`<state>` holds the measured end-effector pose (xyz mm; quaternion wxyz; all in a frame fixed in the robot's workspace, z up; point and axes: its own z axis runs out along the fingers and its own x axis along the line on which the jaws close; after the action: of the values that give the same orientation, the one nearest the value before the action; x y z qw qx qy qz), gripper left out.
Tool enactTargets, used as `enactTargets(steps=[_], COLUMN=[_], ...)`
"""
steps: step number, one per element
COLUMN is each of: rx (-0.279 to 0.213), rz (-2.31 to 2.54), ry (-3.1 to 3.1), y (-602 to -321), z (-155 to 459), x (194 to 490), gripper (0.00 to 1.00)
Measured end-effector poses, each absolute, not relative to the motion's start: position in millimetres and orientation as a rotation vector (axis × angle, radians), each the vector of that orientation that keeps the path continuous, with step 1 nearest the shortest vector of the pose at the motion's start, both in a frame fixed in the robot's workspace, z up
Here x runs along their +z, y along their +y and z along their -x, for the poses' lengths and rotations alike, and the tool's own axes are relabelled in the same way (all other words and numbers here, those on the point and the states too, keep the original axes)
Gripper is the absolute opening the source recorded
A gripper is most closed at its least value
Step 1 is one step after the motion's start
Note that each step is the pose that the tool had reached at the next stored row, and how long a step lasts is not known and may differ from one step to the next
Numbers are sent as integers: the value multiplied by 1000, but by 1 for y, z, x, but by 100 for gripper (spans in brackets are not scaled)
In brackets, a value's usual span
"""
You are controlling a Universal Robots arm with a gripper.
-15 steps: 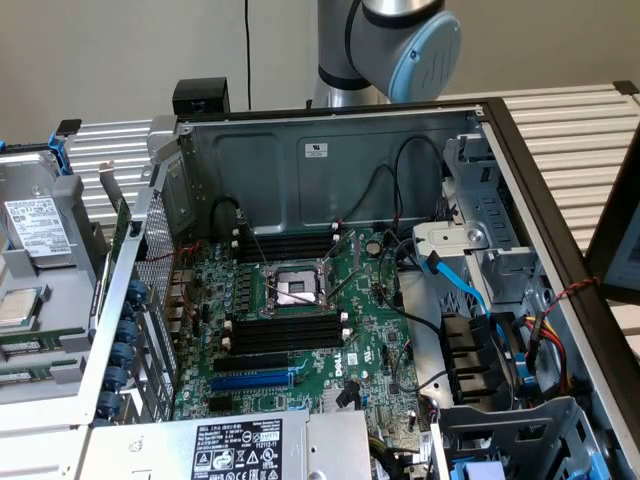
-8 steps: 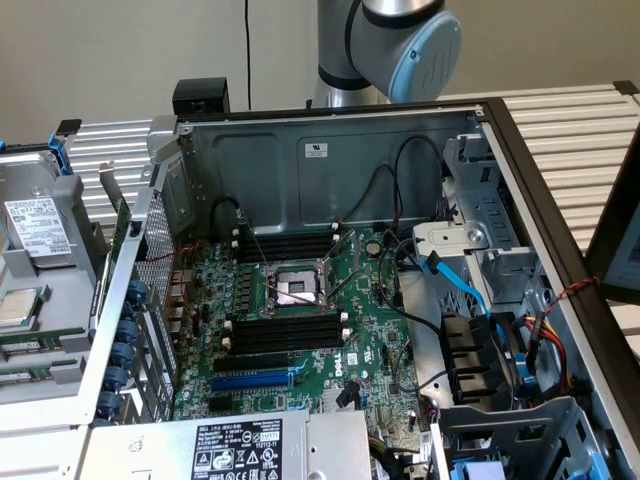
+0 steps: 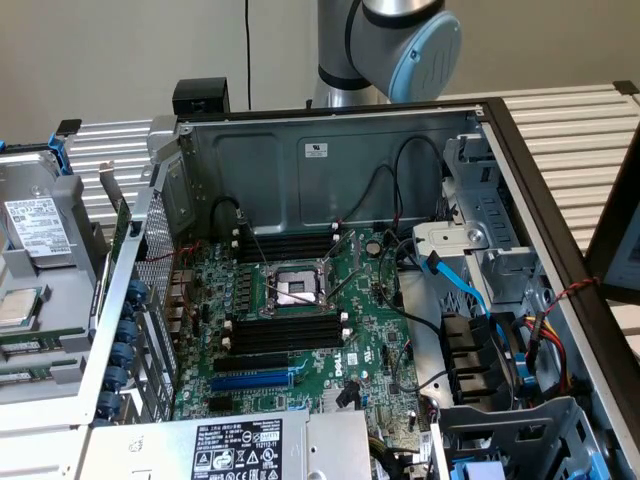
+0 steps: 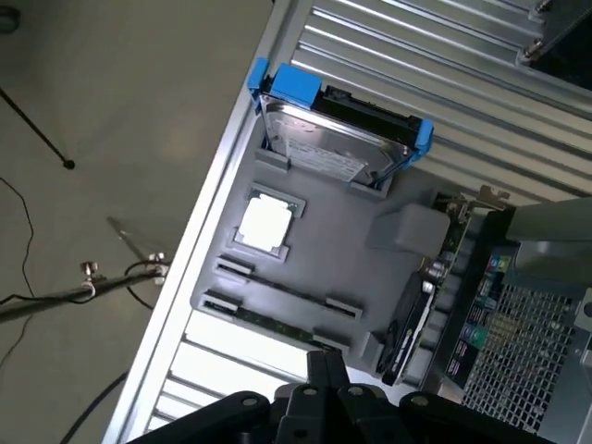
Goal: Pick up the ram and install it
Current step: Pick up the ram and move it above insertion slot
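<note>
The exterior view looks down, close, into the case (image 3: pixel 300 165). The wrist view looks down onto the tray (image 4: pixel 351 268) beside it. Both show the drive (image 3: pixel 33 228).

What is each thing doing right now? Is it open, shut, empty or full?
tool: shut, holding nothing
ram: lying in the grey tray, not picked up
black memory slots: empty
computer case: open
hard drive: resting in the tray
</note>
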<state>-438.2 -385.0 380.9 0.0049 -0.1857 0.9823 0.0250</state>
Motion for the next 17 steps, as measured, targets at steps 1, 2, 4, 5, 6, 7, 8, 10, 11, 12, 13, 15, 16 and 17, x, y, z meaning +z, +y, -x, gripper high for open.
enactTargets(steps=[1,2,4,5,6,7,8,10,11,12,13,15,16,17], rx=[78,79,79,79,79,79,79,80,80,80,80,80,80,80], rz=[608,638,693,722,749,776,804,860,886,915,942,996,1024,1051], ry=[3072,3066,3055,3049,3043,3036,3030,3015,3008,3000,2992,2975,2966,2957], y=[-385,-385,-385,-385,-385,-385,-385,-385,-385,-385,-385,-385,-385,-385], z=[438,438,438,438,438,438,438,438,438,438,438,438,438,438], x=[381,381,380,380,380,380,379,379,379,379,379,379,378,378], gripper=[11,11,11,11,11,11,11,11,11,11,11,11,11,11])
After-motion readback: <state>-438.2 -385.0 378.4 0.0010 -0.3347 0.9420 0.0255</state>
